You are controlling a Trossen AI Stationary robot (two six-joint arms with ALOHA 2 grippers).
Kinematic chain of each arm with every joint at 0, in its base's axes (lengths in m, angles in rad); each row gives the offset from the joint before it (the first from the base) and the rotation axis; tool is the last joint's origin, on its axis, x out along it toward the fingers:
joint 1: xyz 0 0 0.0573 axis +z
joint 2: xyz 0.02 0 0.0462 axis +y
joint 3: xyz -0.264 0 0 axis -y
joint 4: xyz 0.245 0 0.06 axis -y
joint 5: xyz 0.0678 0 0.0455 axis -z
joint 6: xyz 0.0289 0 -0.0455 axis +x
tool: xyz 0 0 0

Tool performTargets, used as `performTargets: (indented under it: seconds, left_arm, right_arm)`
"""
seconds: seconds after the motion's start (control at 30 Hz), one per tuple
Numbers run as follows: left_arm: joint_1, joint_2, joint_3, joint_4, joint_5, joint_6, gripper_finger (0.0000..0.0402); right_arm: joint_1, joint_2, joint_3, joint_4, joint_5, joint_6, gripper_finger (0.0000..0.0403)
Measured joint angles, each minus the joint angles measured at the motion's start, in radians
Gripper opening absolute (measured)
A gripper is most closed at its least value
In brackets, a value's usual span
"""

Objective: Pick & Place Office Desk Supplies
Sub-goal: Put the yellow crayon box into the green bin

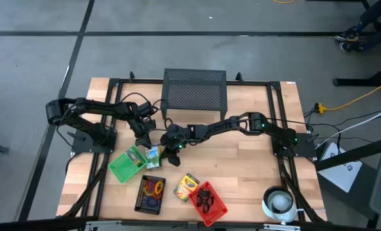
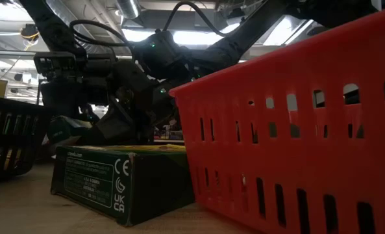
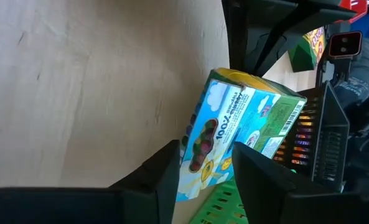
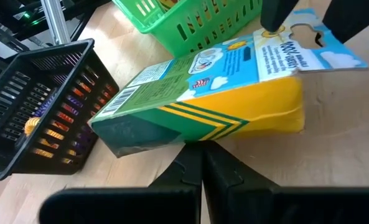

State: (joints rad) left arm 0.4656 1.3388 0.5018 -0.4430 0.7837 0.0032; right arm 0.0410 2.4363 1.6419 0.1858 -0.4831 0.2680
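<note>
A crayon box (image 1: 153,156) with a blue face and yellow side (image 4: 215,93) lies tilted on the wooden table, right beside the green basket (image 1: 129,163). My left gripper (image 3: 206,152) is open. Its fingers stand on either side of the box's end (image 3: 203,165), coming slantwise from the far left. My right gripper (image 4: 201,146) is shut, and its tips are at the box's yellow long side. A second crayon box (image 1: 187,187) lies flat near the red basket (image 1: 209,202). My left gripper has the box's end (image 3: 203,165) between its fingers; whether the fingers (image 3: 168,171) touch it I cannot tell. My right gripper's shut tips lie against the lower edge of the box's yellow long side (image 4: 200,138), about midway along it. They come nearly level from the table's right.
A black basket (image 1: 150,194) with coloured rings stands near the front, left of the second crayon box. The red basket holds black clips. A black mesh stand (image 1: 194,90) is at the far middle and a white roll (image 1: 280,202) at the front right.
</note>
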Motion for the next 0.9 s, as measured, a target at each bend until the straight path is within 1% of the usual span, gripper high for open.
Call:
performTargets:
  seconds: [0.23, 0.33, 0.4, 0.7, 0.8, 0.9]
  left_arm:
    - [0.000, 0.000, 0.000, 0.000, 0.004, 0.001, 0.0108]
    - [0.000, 0.000, 0.000, 0.013, 0.063, 0.001, 0.0102]
    - [0.000, 0.000, 0.000, 0.022, 0.079, -0.004, 0.0101]
    - [-0.002, 0.000, 0.000, 0.015, 0.066, 0.000, 0.0107]
    - [-0.016, 0.000, 0.000, 0.013, 0.022, 0.008, 0.0095]
    - [-0.038, 0.000, 0.000, 0.013, -0.016, 0.024, 0.0071]
  right_arm:
    - [0.000, 0.000, 0.000, 0.000, -0.005, -0.003, 0.0000]
    - [0.000, 0.000, 0.000, 0.000, -0.007, -0.003, 0.0000]
    - [0.000, 0.000, 0.000, 0.000, -0.007, -0.003, 0.0000]
    - [0.000, 0.000, 0.000, 0.000, -0.007, -0.003, 0.0000]
    - [0.000, 0.000, 0.000, 0.000, -0.007, -0.003, 0.0000]
    - [0.000, -0.001, 0.000, 0.000, -0.007, -0.003, 0.0000]
